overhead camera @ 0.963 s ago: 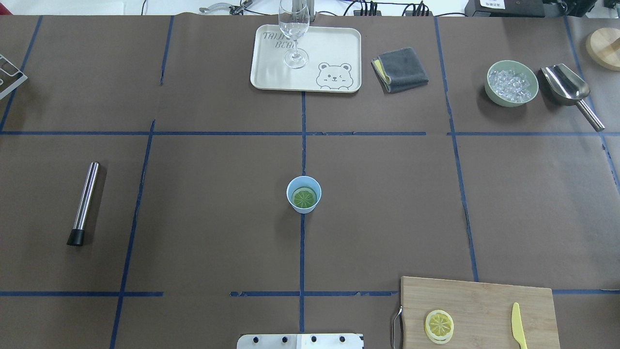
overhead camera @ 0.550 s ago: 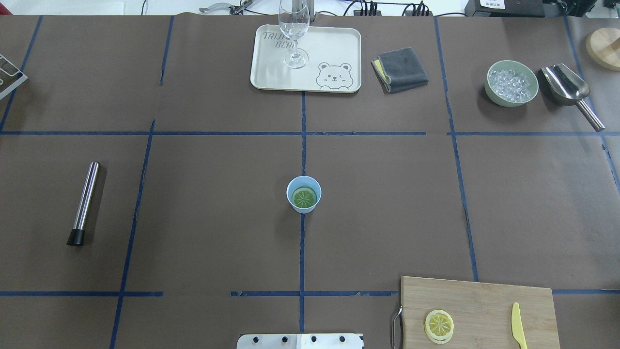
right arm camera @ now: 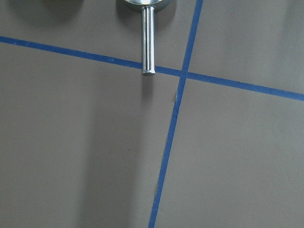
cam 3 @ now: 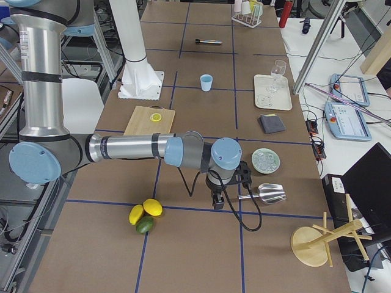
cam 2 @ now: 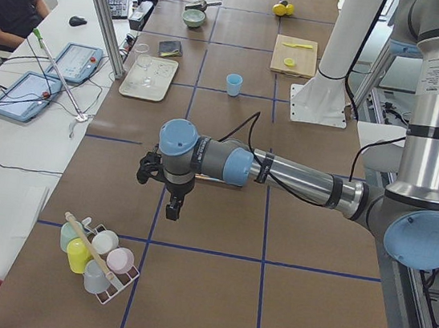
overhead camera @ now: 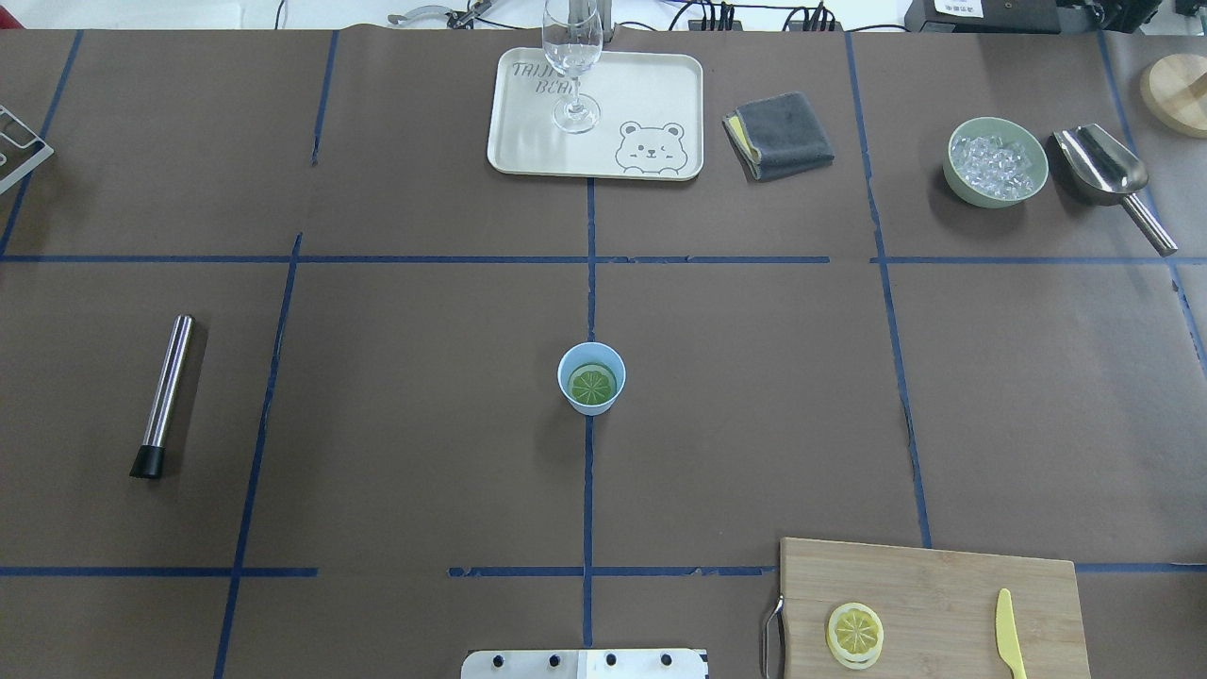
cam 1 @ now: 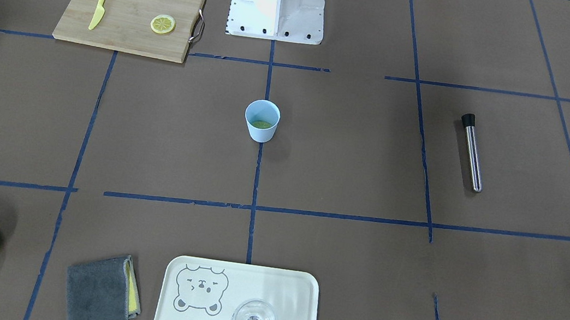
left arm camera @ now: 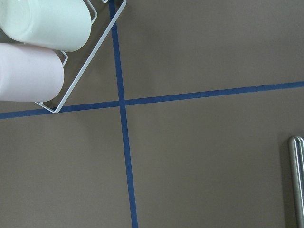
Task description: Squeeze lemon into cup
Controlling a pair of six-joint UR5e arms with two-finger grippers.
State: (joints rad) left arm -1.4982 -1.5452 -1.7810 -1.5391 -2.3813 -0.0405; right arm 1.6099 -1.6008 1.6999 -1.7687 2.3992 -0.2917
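Right claw [cam 3: 215,199], left claw [cam 2: 173,205]: opening cannot tell. Lemon [overhead camera: 855,632] well apart from right claw; flat slice may slip, miss cup [overhead camera: 591,377].

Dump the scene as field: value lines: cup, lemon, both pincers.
cup: light-blue, upright, table centre, on the blue tape line
cup contents: one round greenish slice, lying flat
lemon: yellow slice on the cutting board, apart from the knife
left pincer: over the table near the cup rack, far from the cup; open or shut cannot be told
right pincer: over the table by the scoop, far from the lemon; open or shut cannot be told
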